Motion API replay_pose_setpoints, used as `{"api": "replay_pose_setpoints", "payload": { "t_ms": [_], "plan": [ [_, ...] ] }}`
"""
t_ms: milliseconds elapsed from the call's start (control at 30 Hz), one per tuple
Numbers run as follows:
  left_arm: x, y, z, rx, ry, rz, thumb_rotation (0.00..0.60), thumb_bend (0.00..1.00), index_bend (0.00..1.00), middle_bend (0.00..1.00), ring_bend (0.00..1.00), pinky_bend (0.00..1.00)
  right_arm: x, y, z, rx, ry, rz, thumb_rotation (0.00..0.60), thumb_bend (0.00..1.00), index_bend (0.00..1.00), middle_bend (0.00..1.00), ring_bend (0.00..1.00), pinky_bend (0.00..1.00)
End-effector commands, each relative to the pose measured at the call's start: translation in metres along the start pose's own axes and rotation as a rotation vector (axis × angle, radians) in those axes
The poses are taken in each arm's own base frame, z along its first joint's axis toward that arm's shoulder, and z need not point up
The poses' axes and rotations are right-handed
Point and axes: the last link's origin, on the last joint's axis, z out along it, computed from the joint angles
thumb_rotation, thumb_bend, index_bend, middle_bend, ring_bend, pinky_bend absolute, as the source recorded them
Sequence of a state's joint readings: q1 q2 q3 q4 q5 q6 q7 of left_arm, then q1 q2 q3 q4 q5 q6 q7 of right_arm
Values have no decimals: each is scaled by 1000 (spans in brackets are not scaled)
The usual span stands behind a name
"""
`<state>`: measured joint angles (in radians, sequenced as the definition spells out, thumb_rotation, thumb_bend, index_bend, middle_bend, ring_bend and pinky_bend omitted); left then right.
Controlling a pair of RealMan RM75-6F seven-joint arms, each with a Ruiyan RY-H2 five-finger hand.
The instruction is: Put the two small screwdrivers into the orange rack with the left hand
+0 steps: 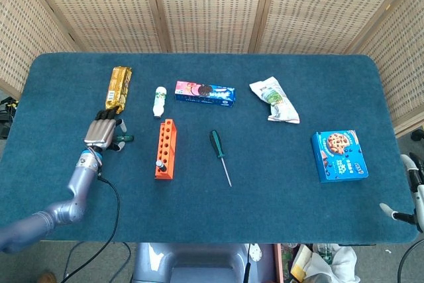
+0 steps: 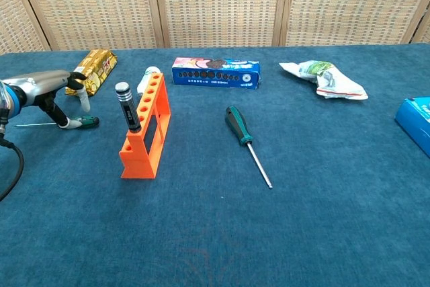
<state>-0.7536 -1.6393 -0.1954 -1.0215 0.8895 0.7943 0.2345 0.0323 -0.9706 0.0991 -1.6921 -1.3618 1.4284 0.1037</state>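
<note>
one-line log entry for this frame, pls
phase: reach | left hand over small green screwdriver, grasp unconfirmed | orange rack: one black-handled driver seated | right hand idle at table edge

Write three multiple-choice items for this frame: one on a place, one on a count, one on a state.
1. Where does the large green-handled screwdriver lie?
A. Right of the orange rack
B. On the blue cookie box
C. Inside the rack

2. How many tools stand in the rack?
A. None
B. One
C. Three

3. What is the left robot hand doing?
A. Resting on the gold packet
B. Lifting the rack
C. Reaching down over the small green screwdriver

Key: 1 A, it lies on the cloth beside the rack. 2 B, only a black-handled driver stands there. 3 C, its fingers are at the handle, which lies on the table.
</note>
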Motion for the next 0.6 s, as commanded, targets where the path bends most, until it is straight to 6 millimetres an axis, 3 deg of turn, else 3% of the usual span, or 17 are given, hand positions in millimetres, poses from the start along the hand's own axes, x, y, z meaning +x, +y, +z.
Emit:
{"api": "replay_pose_setpoints", "payload": {
  "t_ms": [33,600],
  "plan": [
    [-4,3,3,2,-7,-2,600,293,445,0,0,0,0,0,0,-1,0,0,600,0,0,0,0,0],
    [-10,3,7,23,-15,-4,600,293,445,0,0,0,-1,2,2,-6,-5,3,600,0,0,0,0,0]
  ]
}}
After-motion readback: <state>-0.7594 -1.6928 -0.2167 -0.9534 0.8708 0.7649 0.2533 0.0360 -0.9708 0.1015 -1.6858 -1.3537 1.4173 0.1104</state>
